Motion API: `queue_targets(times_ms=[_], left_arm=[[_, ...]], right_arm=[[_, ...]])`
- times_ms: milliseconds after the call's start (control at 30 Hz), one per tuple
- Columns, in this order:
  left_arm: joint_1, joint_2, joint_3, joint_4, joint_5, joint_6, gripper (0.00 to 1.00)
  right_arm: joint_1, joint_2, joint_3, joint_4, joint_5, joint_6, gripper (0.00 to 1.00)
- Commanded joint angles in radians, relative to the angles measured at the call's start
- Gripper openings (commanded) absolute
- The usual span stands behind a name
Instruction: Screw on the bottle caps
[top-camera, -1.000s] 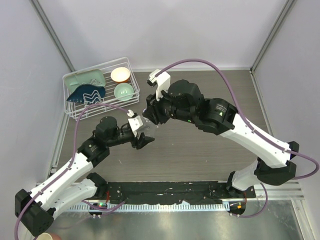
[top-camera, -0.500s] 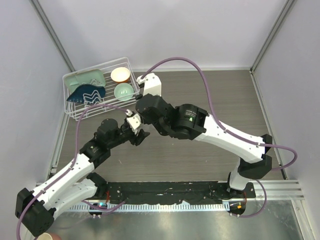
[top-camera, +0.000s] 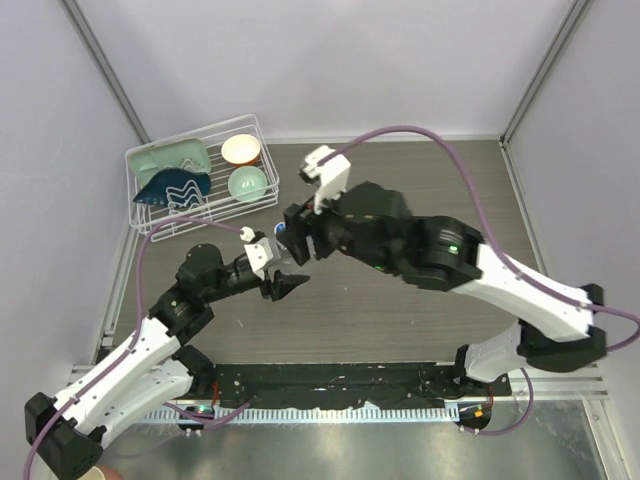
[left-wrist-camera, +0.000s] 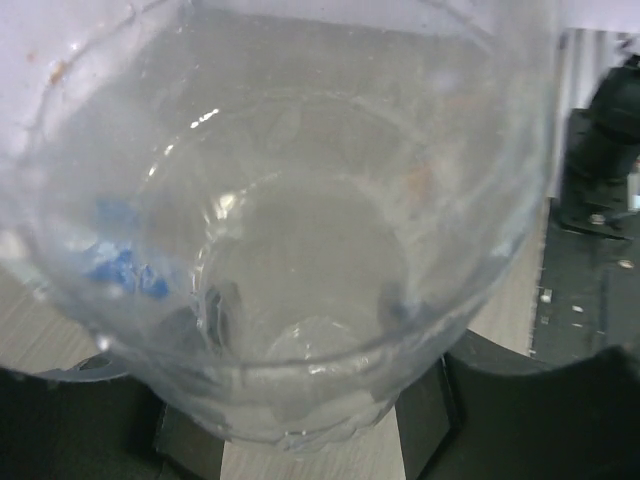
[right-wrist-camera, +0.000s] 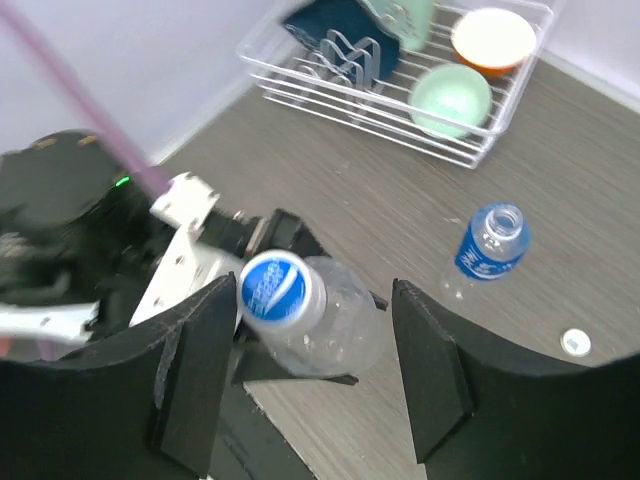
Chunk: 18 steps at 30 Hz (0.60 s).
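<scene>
left gripper (left-wrist-camera: 300, 405) clamped on plain bottle (left-wrist-camera: 300, 230) | right gripper (right-wrist-camera: 312, 305) jaws apart, flanking its cap (right-wrist-camera: 270, 290)

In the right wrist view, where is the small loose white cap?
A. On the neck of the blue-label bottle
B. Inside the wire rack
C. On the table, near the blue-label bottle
C: the white cap lies on the table, close to the blue-label bottle but apart from it, and that bottle's mouth is open.
</scene>
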Motion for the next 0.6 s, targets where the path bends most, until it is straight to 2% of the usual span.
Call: queue_targets(times_ms=[0, 67, 233, 333, 567], left_arm=[[0.002, -0.025, 0.044, 0.015, 0.241, -0.06, 0.03], [0.002, -0.009, 0.072, -0.029, 0.312, -0.065, 0.03], [0.002, 0.021, 0.127, -0.158, 0.643, -0.01, 0.04], [0.002, 0.032, 0.156, -0.205, 0.716, -0.007, 0.04], [0.002, 0.041, 0.179, -0.248, 0.744, 0.007, 0.03]], right_arm=[[0.0, -0.215, -0.062, 0.161, -0.269, -0.17, 0.7], [0.0, -0.243, -0.085, 0.16, -0.357, -0.213, 0.71], [-0.005, -0.271, -0.093, 0.115, -0.51, -0.261, 0.72], [-0.005, -0.251, -0.065, 0.081, -0.582, -0.293, 0.7], [-0.005, -0.232, -0.079, 0.081, -0.673, -0.31, 0.7]])
